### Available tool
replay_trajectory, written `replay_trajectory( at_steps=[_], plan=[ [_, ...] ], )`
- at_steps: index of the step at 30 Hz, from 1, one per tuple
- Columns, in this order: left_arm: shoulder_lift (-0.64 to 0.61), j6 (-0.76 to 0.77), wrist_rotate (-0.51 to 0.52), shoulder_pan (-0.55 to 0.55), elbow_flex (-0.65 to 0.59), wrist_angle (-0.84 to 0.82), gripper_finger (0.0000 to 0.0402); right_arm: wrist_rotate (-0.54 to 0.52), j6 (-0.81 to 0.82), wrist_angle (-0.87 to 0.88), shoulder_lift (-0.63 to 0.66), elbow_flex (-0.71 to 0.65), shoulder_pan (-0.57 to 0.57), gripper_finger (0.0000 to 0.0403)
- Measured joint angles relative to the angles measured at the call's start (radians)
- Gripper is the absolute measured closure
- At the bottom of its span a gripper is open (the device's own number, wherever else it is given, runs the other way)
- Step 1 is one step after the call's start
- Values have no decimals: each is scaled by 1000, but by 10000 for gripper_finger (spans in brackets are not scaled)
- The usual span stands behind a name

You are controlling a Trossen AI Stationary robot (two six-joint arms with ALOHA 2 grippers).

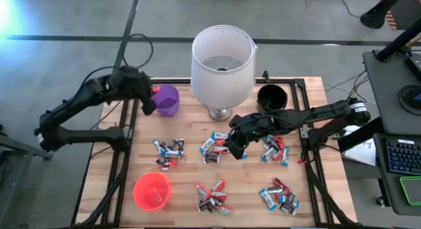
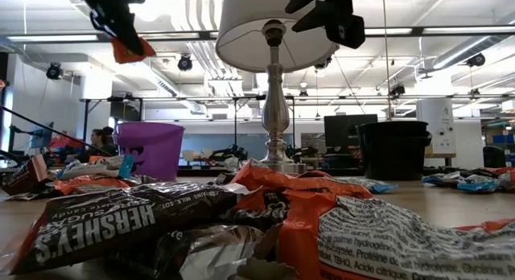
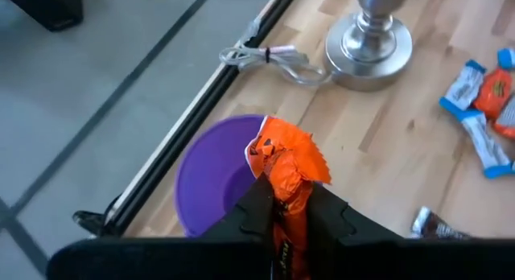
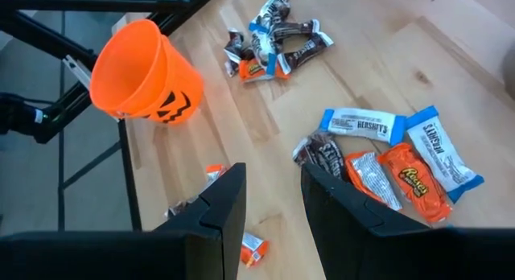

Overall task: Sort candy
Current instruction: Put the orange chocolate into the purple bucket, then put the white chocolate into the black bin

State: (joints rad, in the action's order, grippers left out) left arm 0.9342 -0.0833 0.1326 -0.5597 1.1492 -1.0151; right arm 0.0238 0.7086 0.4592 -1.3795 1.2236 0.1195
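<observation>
1. Left gripper (image 3: 286, 201) is up over the purple cup (image 1: 167, 99) at the back-left of the desk (image 1: 187, 127). Its fingers are pinched in close on an orange-wrapped candy (image 3: 283, 169), which sticks out past the tips right above the cup's mouth. In the low view you can see that same wrapper dangling up high.
2. Right gripper (image 4: 272, 201) hangs above the middle of the desk, over the candy pile (image 1: 214, 147) in front of the lamp (image 1: 222, 66). Fingers are roughly a quarter open with nothing between them.
3. The rest of the candy sits in little heaps on the wood: one front of the purple cup (image 1: 169, 152), one to the right of the middle pile (image 1: 275, 149), and two along the front edge (image 1: 214, 197) (image 1: 279, 196). Wrappers are a mix of blue-and-white, orange-red and dark brown.
4. Orange cup (image 1: 152, 191) is at the front-left, black cup (image 1: 272, 97) at the back, just right of the lamp base.
5. Lamp cord (image 3: 269, 58) lies coiled near the desk edge beside the purple cup.
</observation>
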Motion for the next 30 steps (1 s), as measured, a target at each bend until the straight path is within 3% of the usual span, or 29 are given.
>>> replay_trajectory(
  at_steps=[3, 8, 14, 24, 30],
  plan=[
    [43, -25, -63, -82, 0, 33, 373, 0, -1, 0, 0, 0, 0, 289],
    [134, -67, -81, -151, 0, 46, 371, 0, -1, 0, 0, 0, 0, 289],
    [207, -110, -178, -158, 0, 46, 370, 1, -1, 0, 3, 0, 0, 289],
    [242, -145, -179, -159, 6, 35, 315, 2, 25, 0, 5, 0, 0, 289],
    [240, -203, -179, -159, 53, -59, 291, 2, 25, 8, 5, 0, 0, 289]
  ],
)
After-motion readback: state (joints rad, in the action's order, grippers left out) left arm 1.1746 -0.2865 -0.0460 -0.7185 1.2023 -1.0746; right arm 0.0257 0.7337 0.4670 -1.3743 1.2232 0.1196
